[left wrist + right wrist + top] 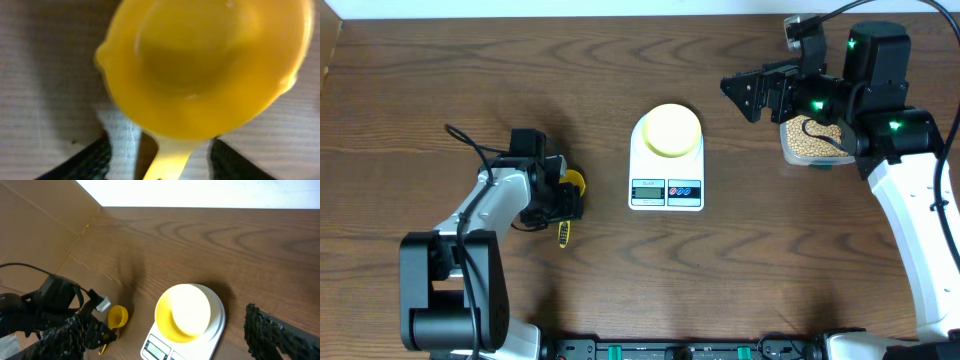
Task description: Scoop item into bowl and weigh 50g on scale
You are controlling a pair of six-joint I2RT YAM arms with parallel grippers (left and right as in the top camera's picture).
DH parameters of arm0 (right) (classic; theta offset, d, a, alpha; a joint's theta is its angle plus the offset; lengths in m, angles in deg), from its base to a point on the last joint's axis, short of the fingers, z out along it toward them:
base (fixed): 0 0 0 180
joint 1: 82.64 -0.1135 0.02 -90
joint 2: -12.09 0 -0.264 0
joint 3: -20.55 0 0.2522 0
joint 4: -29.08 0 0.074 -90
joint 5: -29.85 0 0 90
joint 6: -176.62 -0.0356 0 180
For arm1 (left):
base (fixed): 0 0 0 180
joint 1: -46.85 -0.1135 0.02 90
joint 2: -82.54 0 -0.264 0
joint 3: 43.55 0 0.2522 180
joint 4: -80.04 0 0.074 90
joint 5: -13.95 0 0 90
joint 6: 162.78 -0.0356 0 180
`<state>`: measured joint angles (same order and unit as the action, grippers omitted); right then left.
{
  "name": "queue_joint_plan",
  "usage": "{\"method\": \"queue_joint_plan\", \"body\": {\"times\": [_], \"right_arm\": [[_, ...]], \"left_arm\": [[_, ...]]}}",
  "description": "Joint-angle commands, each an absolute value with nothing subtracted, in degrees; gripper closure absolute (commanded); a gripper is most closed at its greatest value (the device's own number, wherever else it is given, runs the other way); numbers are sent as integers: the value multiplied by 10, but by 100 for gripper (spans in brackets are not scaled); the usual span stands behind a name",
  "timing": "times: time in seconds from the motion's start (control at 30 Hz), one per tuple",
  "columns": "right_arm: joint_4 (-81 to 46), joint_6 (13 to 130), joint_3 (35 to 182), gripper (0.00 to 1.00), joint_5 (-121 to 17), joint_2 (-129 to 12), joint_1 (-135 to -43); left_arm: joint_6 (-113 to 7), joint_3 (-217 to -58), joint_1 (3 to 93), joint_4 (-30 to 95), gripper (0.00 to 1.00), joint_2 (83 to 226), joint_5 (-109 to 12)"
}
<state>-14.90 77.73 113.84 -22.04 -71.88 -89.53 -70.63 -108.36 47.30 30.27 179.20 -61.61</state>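
1. Nearest the lens, the yellow scoop (pixel 200 70) rests on the tabletop (pixel 440 80). We see its handle between the fingers of the left claw (pixel 160 155), which is partly spread, with a gap on either side.
2. The right claw (pixel 740 97) is spread wide and holds nothing, beside the clear tub (pixel 788 152) of beans (pixel 808 138).
3. The bowl (pixel 670 130) sits on the scale (pixel 666 190), mid-tabletop.

A robotics lab bench: robot arms (pixel 480 210) mounted at a wood-grain table (pixel 470 80), cardboard wall (pixel 40 225) beside.
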Motion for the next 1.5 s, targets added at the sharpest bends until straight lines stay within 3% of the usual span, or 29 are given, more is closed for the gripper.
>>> {"method": "queue_joint_plan", "body": {"times": [0.0, 0.17, 0.53, 0.67, 0.87, 0.93, 1.17, 1.2, 1.27, 1.47], "right_arm": [[-149, 785, 1148, 1, -228, -715, -899], [-149, 785, 1148, 1, -228, -715, -899], [-153, 785, 1148, 1, -251, -715, -899], [-154, 785, 1148, 1, -256, -715, -899], [-153, 785, 1148, 1, -262, -715, -899], [-153, 785, 1148, 1, -271, -715, -899], [-152, 785, 1148, 1, -273, -715, -899], [-151, 786, 1148, 1, -273, -715, -899], [-149, 785, 1148, 1, -273, -715, -899], [-147, 785, 1148, 1, -286, -715, -899]], "left_arm": [[-717, -1077, 473, 309, 41, 1818, -604], [-717, -1077, 473, 315, 56, 1818, -604], [-717, -1077, 473, 310, 62, 1818, -604], [-717, -1077, 473, 308, 76, 1818, -604], [-717, -1077, 473, 302, 76, 1818, -600], [-717, -1077, 473, 292, 81, 1818, -599], [-717, -1078, 473, 278, 81, 1818, -556], [-717, -1078, 473, 278, 79, 1818, -556], [-717, -1078, 473, 278, 55, 1818, -557], [-717, -1078, 473, 278, 54, 1818, -557]]}}
